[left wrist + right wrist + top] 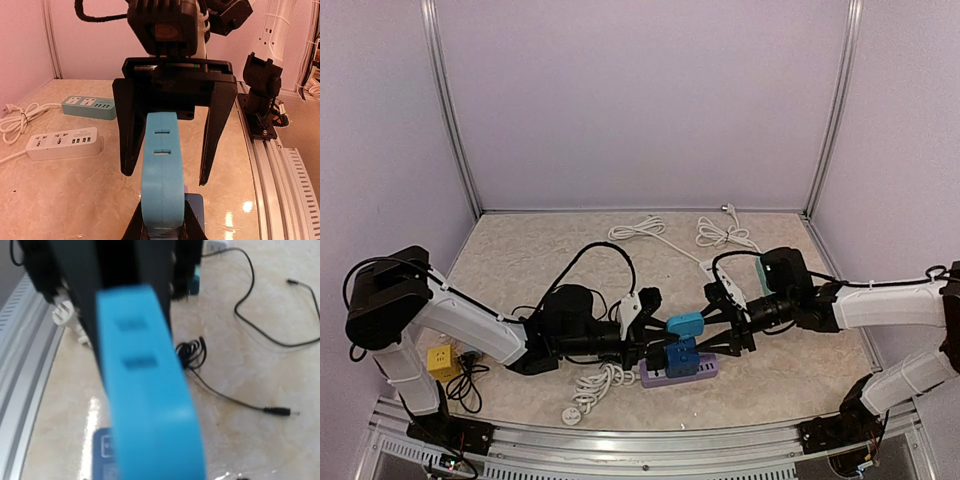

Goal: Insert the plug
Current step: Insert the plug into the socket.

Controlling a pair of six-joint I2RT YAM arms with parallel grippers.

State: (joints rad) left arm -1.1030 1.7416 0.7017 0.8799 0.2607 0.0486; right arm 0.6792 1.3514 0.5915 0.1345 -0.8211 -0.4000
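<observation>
Our left claw point(163, 226) is clamped on the base of the light-blue plug point(160, 165). Our right claw point(166, 177) straddles it, jaws apart (gaps on both sides). Just beneath, a dark-blue adapter point(682, 358) sits on the purple power strip point(708, 371), near the middle of the table's point(520, 250) near edge.

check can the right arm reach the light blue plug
Probably yes: the right gripper stands open around the light blue plug, nothing between; the left gripper grips its other end.
</observation>
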